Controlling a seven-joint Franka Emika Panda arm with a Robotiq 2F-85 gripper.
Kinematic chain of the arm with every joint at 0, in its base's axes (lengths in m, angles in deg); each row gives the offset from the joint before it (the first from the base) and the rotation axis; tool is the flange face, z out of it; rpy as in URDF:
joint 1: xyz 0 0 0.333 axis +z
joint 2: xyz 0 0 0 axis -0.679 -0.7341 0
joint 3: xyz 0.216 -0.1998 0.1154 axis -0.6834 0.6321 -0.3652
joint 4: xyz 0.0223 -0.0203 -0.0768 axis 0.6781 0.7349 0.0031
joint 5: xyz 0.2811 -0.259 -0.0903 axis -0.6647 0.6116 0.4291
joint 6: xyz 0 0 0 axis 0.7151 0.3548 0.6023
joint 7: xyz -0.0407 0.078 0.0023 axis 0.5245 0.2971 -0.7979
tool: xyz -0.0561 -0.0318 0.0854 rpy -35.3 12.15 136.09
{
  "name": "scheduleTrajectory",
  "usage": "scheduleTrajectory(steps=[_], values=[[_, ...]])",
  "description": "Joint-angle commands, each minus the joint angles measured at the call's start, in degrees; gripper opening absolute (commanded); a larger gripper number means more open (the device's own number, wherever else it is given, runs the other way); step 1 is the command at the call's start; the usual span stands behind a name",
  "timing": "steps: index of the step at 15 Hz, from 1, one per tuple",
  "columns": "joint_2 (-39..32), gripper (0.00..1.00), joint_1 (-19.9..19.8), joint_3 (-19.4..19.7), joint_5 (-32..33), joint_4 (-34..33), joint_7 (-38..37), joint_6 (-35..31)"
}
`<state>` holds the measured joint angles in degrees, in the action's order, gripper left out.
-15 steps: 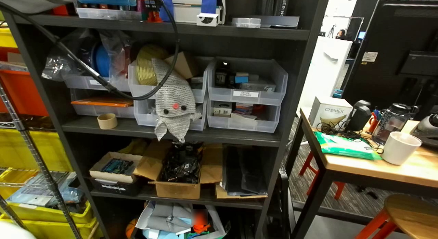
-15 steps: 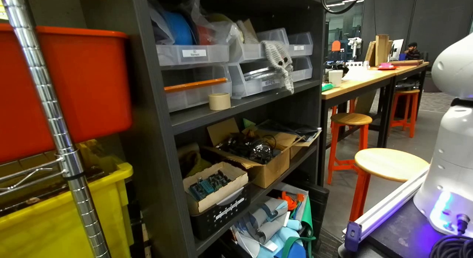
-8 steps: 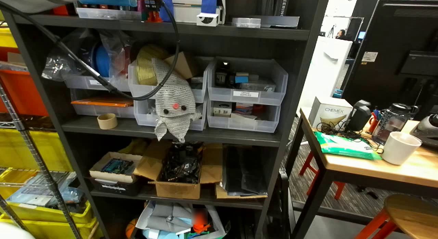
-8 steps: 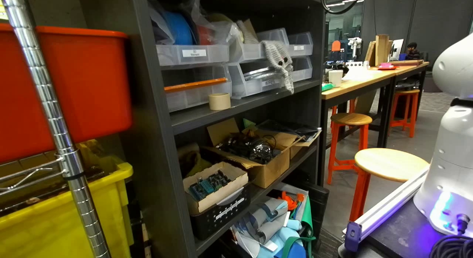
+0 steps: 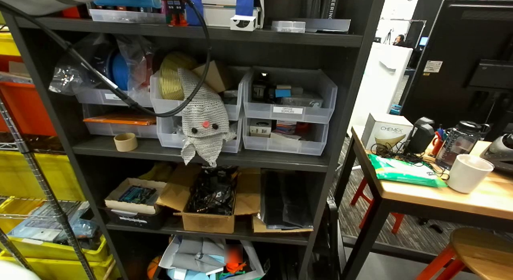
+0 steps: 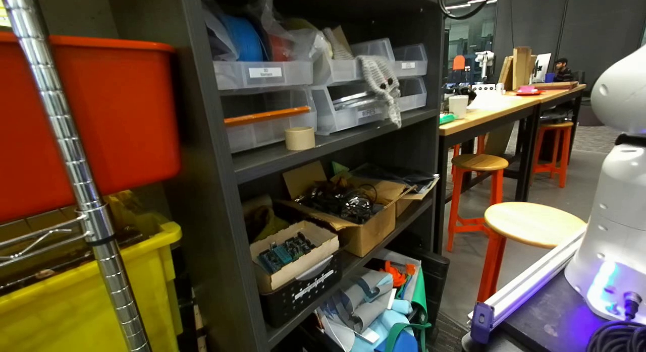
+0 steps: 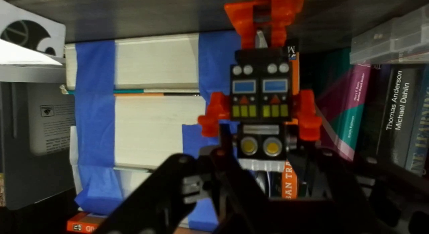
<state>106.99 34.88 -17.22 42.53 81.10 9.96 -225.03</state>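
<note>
The dark fingers (image 7: 231,170) come in from the bottom of the wrist view, their tips apart and facing one another; whether they grip cannot be made out. Black linkages (image 7: 191,180) spread outward behind them. In an exterior view the white arm link (image 5: 52,1) lies near the fingers. The arm's base (image 6: 610,231), also white, stands well below them.

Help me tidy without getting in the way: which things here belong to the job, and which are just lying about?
Likely the job:
toy robot
hand at its head

Likely just lying about:
books
knitted toy
tan roll
white cup
</note>
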Motion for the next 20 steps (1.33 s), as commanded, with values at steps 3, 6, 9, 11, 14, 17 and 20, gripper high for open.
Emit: scheduleTrajectory(steps=[3,6,9,11,14,17,20], values=[[-0.6,0.18,1.6,1.1,0.8,-1.4,0.4,1.0],[0.3,0.18,1.1,0.5,0.9,-1.4,-0.5,0.4],[1.3,0.18,0.4,-0.4,1.2,-1.7,-1.2,-0.4],[2.2,0.18,0.1,-1.0,1.1,-1.8,-1.5,-0.9],[4.5,0.18,-0.1,-2.0,0.9,-0.5,-2.6,-1.2],[7.5,0.18,-0.6,-3.0,0.7,1.1,-3.8,-1.3],[10.9,0.18,-1.9,-4.3,0.4,3.5,-5.9,-1.8]])
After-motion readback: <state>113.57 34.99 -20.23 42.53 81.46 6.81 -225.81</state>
